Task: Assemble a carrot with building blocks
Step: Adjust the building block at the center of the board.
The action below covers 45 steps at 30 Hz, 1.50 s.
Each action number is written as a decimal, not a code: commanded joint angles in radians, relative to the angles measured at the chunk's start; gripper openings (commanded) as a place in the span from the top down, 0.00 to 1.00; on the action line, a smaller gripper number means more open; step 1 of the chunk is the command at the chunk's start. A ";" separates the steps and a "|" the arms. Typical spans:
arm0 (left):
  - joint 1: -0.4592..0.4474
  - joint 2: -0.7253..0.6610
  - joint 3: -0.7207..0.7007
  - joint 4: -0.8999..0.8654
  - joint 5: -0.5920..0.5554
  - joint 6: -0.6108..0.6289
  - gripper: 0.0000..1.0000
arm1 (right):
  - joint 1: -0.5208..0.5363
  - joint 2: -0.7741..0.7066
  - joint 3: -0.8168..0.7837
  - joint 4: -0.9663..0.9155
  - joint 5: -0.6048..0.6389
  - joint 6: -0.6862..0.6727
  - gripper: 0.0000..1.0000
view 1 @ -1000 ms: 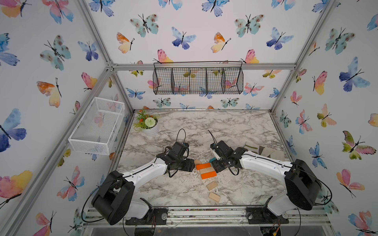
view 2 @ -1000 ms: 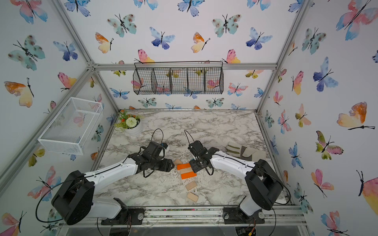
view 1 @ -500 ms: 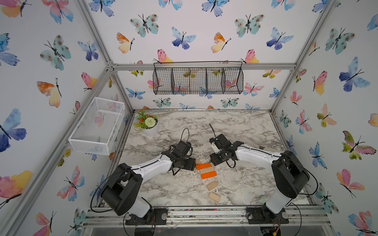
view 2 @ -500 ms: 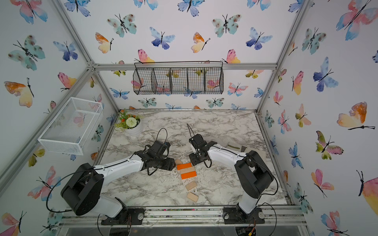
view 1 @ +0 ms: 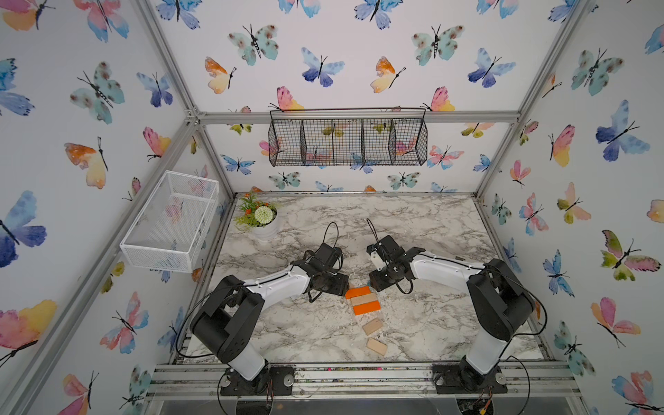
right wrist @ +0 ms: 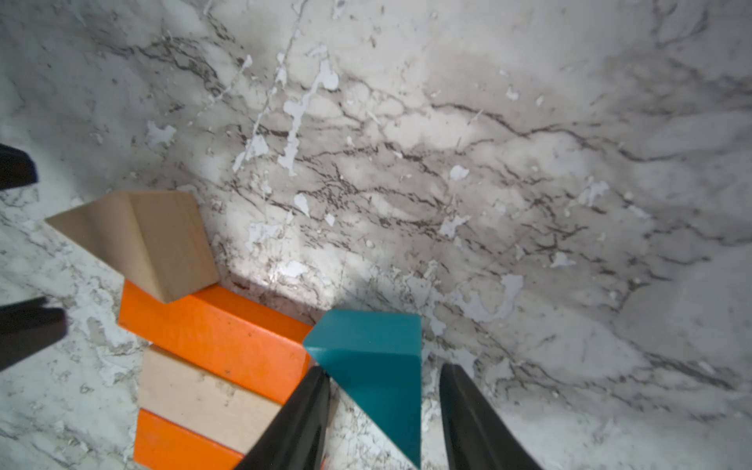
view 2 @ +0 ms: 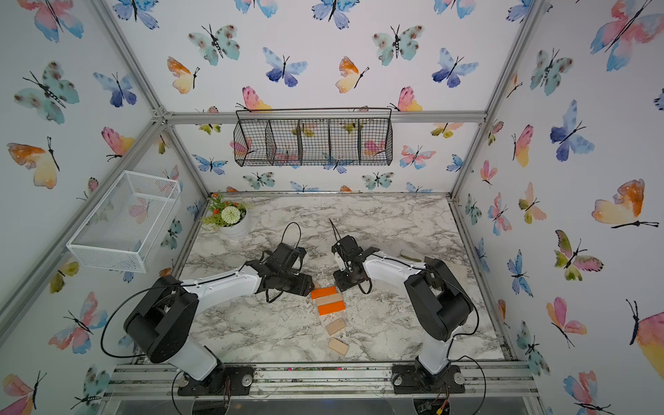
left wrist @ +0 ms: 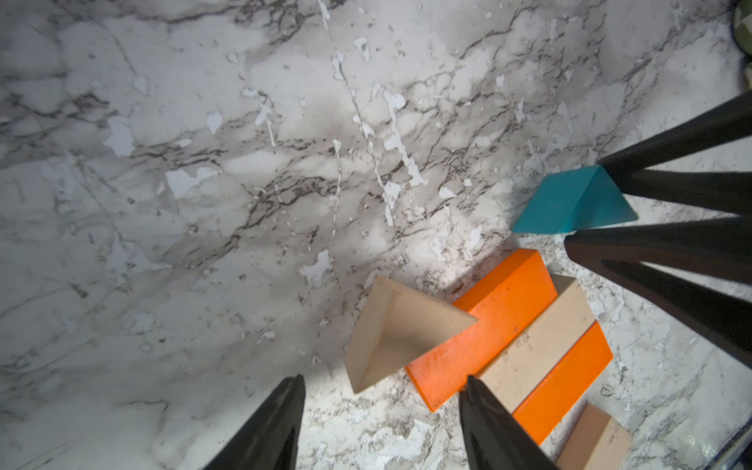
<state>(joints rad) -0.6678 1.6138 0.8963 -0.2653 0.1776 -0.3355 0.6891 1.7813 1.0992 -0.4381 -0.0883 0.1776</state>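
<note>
1. Overhead, a marble-patterned desk (view 1: 413, 230) is filling the floor of a metal-framed booth whose walls (view 1: 323, 68) are wearing butterfly wallpaper.
2. A black wire basket (view 1: 347, 142) is hanging on the back wall and a white mesh basket (view 1: 172, 222) on the left wall, while potted flowers (view 1: 258, 219) are standing in the desk's far left corner.
3. The carrot (view 1: 363, 300) is lying mid-desk and running toward the near edge: orange, tan and orange bars are touching, with two small tan blocks (view 1: 372, 326) sitting apart beyond them.
4. Both arms are leaning over its far end, largely hiding the triangles in both top views.
5. The left pincer (left wrist: 383, 378) is standing apart, with the tan triangle (left wrist: 390, 329) lying just ahead of its fingers and touching the end orange bar (left wrist: 488, 325).
6. The right pincer (right wrist: 382, 366) is standing apart too, straddling the teal triangle (right wrist: 366, 342), which is sitting just beside that bar's other corner.
</note>
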 commanded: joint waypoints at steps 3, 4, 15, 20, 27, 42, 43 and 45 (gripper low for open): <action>0.000 0.069 0.064 0.017 0.016 0.027 0.36 | -0.038 0.045 0.079 -0.028 -0.037 -0.010 0.61; 0.001 0.083 0.076 0.017 0.018 0.031 0.36 | -0.051 0.048 0.086 -0.027 -0.043 -0.009 0.63; 0.013 0.158 0.136 0.021 0.058 0.036 0.49 | -0.109 0.098 0.149 -0.070 -0.051 0.000 0.71; 0.040 0.165 0.142 0.020 0.069 0.025 0.54 | -0.111 0.105 0.162 -0.086 -0.058 -0.001 0.67; 0.077 0.112 0.118 0.001 0.100 0.048 0.46 | -0.111 0.047 0.114 -0.074 -0.084 -0.025 0.35; -0.010 -0.004 0.084 -0.141 -0.039 0.418 0.24 | -0.111 0.024 0.086 -0.059 -0.079 -0.024 0.33; -0.011 -0.005 0.078 -0.137 -0.053 0.423 0.24 | -0.111 0.023 0.084 -0.057 -0.078 -0.023 0.33; -0.011 0.011 0.070 -0.134 -0.069 0.441 0.26 | -0.111 0.023 0.082 -0.057 -0.076 -0.023 0.33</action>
<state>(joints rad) -0.6762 1.6341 0.9825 -0.3656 0.1761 0.0193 0.5831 1.8317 1.1946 -0.4877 -0.1589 0.1623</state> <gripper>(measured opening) 0.747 0.670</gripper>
